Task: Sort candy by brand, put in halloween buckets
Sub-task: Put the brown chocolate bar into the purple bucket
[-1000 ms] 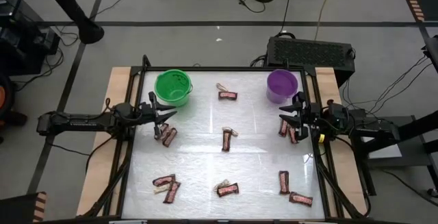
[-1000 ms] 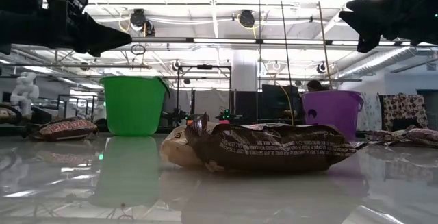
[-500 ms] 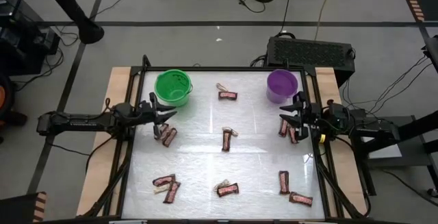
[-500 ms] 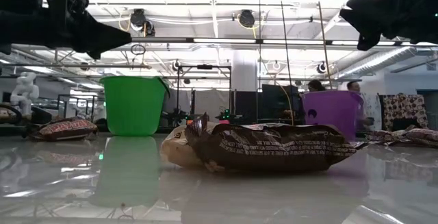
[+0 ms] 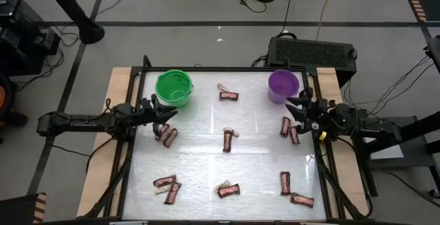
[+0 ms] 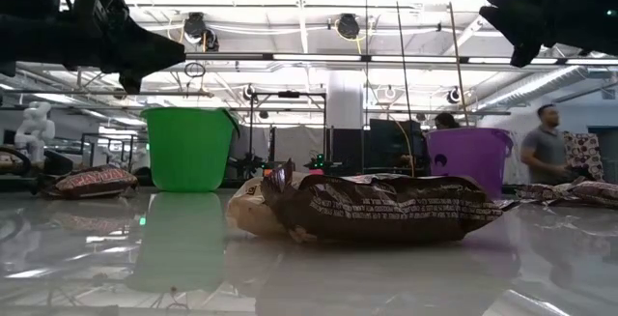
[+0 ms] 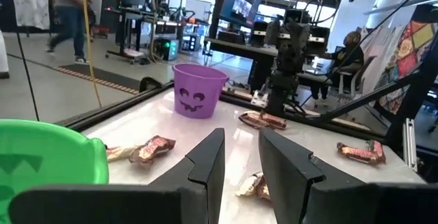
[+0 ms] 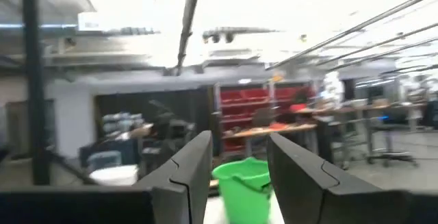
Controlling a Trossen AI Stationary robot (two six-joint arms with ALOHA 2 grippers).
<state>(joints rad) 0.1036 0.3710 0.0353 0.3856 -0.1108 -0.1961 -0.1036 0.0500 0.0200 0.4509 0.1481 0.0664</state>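
On the glossy white table (image 5: 206,156), the wrappers carry print too small to read; the nearest dark bar (image 6: 386,208) in the low view shows only illegible lettering, with a pale piece (image 6: 246,210) tucked touching its end. The purple bucket (image 5: 282,85) bears a jack-o'-lantern face (image 7: 191,99), and the green bucket (image 5: 172,87) stands at the other far corner. Candy lies scattered between them and along the near edge. The left gripper (image 5: 163,113) hangs just beside the green bucket, fingers (image 7: 209,162) slightly parted, gripping nothing. The right gripper (image 5: 297,109) hovers near the purple bucket, fingers (image 8: 191,169) parted and empty. A person (image 6: 546,147) stands in the room behind.
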